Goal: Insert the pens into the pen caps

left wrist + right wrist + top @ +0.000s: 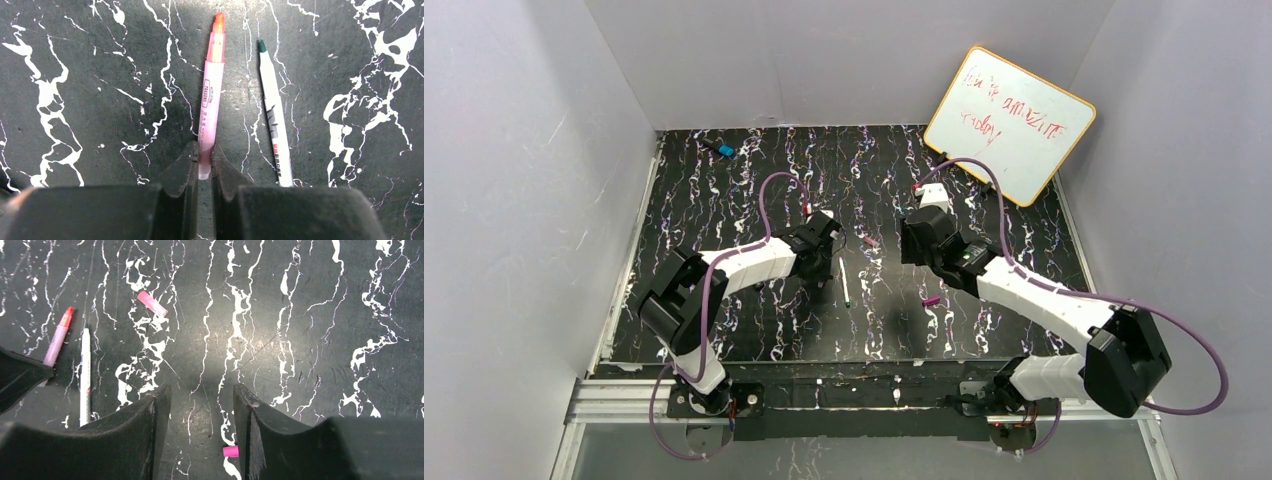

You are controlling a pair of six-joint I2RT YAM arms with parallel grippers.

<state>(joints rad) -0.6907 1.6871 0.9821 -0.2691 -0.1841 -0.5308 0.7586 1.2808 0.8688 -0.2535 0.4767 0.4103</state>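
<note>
Black marbled table [724, 200] fills my top view, white walls round it. Whiteboard [1009, 125] w/ red scribble leans tilted at the far R corner. L arm [744, 262] reaches in toward table centre. R arm [1034, 290] comes in from the R side. Both wrists are near mid-table w/ a gap btwn them.

L tool [202, 155]: fingers pressed in on the rear end of the pink pen [211, 100], pinching it from both sides. Pen looks to lie flat on the table, orange-red tip pointing away from the tool. R tool [202, 395]: fingers spread wide, bare table and a magenta cap in view btwn them.

White pen [274, 125] lies just beside the pink pen, on its R in the L wrist view. It's approx parallel, dark tip pointing the same way, not touching. In top view it sits btwn the two wrists.

Black marker w/ blue end [721, 149] sits near the far L corner, well apart from the rest.

Pale pink cap [152, 304] lies on the table ahead of the R tool, near the pens' tips but apart from both. Magenta cap [230, 451] sits on the table just beside the inner edge of the finger on the R of that wrist view. It's not touching.
</note>
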